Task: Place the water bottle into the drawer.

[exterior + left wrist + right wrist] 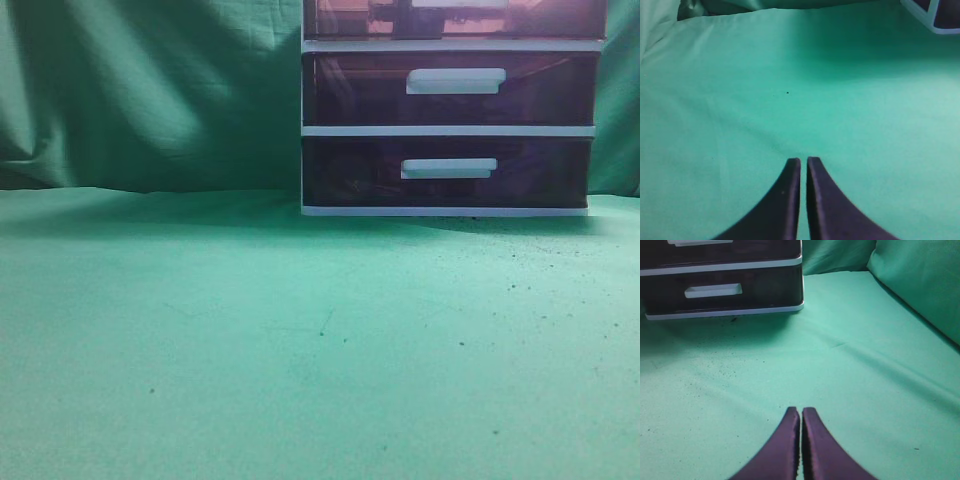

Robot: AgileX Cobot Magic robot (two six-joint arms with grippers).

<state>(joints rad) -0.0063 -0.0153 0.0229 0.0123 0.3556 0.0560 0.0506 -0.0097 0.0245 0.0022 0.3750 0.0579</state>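
Hands: left hand [803,161] & right hand [801,410] both closed, empty, above green cloth [300,340].

Green-draped cloth [200,350] test stage

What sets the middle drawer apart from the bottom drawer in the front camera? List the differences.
The middle drawer sits directly above the bottom drawer, which rests lowest, just over the green cloth. The middle drawer's handle looks wider and lies slightly further right than the bottom drawer's handle. Both are shut, dark translucent purple-brown, with white bar handles in the same white frame.
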